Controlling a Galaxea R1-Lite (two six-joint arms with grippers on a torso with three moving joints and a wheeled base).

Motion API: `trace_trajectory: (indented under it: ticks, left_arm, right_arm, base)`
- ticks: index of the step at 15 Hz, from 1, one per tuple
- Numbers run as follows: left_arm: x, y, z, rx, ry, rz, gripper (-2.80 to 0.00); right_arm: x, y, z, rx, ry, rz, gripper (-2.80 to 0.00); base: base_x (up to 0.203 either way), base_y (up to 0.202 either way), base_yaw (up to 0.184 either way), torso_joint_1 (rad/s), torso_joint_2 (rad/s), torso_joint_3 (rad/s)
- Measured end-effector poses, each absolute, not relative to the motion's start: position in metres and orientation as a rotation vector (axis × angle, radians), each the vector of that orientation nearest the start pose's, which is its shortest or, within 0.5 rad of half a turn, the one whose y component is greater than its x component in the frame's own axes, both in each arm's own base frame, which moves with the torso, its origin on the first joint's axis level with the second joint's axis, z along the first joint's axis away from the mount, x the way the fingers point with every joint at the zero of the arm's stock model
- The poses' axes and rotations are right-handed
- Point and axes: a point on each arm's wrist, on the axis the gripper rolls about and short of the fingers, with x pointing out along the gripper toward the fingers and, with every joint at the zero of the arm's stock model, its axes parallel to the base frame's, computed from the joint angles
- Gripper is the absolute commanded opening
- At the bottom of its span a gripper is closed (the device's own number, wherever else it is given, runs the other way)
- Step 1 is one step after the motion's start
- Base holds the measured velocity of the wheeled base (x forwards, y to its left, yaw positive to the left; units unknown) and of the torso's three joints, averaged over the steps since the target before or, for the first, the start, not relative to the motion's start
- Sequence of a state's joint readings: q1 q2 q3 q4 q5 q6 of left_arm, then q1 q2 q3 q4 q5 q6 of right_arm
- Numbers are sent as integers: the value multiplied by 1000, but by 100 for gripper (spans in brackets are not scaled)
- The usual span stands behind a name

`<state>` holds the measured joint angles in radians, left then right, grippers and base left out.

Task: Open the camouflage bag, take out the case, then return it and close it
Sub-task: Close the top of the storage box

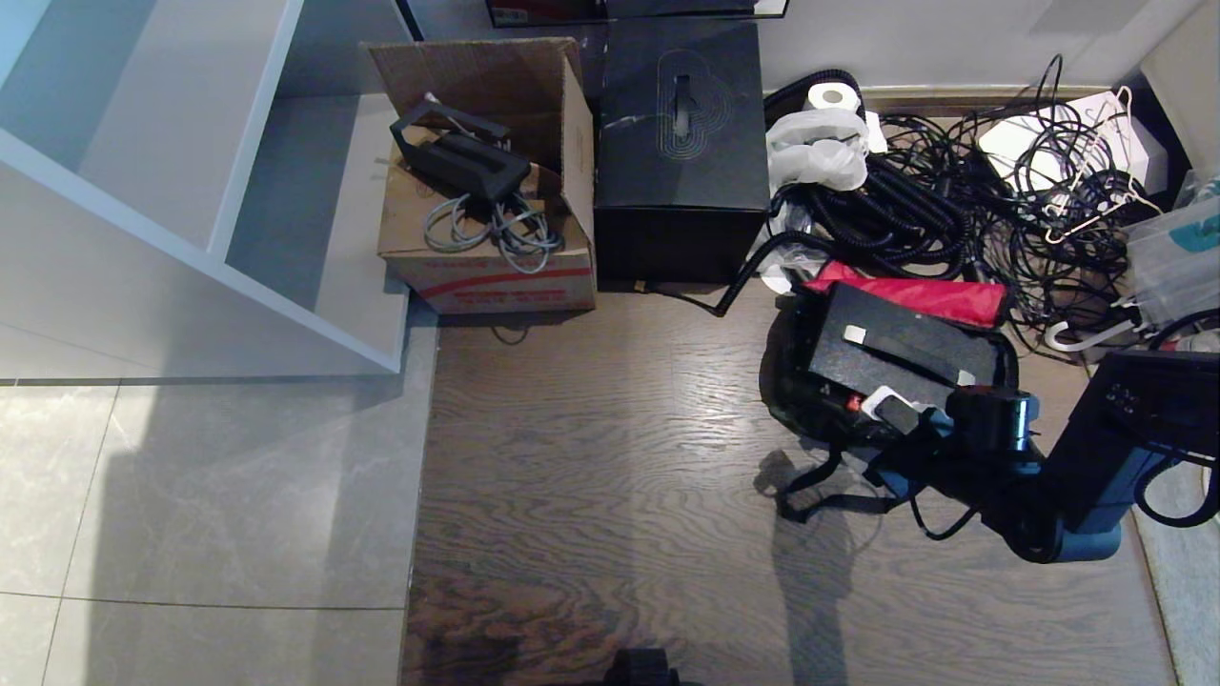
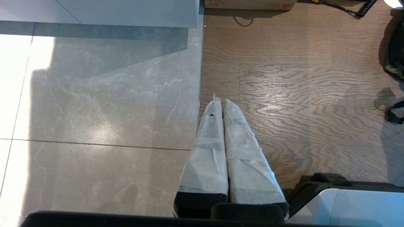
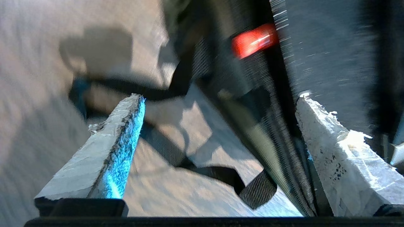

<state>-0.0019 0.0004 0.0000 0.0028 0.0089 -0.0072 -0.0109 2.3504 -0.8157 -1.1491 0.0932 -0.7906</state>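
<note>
The camouflage bag [image 1: 791, 381] stands open on the wood floor at the right, its red-lined lid [image 1: 929, 297] folded back. The case [image 1: 858, 357], speckled black with a handle on top, sits inside the bag and sticks out of its mouth. My right gripper [image 1: 901, 410] is at the bag's near edge, open. In the right wrist view the right gripper [image 3: 217, 101] has its fingers wide apart. The bag's front wall [image 3: 268, 132] and loose strap [image 3: 258, 189] lie between them, and a red tag on the bag's rim shows beyond. My left gripper [image 2: 220, 102] hangs shut over the floor, away from the bag.
A tall black cube box [image 1: 681, 143] and an open cardboard box [image 1: 486, 181] stand at the back. A heap of black cables [image 1: 953, 200] lies behind the bag. A white shelf unit [image 1: 191, 181] is at the left. Bare wood floor [image 1: 591, 457] lies left of the bag.
</note>
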Motion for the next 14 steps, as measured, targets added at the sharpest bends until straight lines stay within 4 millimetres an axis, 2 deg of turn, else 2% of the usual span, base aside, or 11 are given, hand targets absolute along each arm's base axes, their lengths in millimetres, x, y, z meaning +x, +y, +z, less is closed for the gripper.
trace_trajectory:
  ticks: [2,5,14]
  left_arm:
    - [-23,0,75,-7,3,7,-280]
    - [-23,0,75,-7,3,7,-280]
    - [-23,0,75,-7,3,7,-280]
  right_arm:
    - [386,-3,-2,-814,388,266,0]
    - [384,-3,-8,-803,478,306,0]
    - [403,-3,3,-804,441,280,0]
  base:
    - [0,0,0,0,0,0]
    - [0,0,0,0,0,0]
    - [0,0,0,0,0,0]
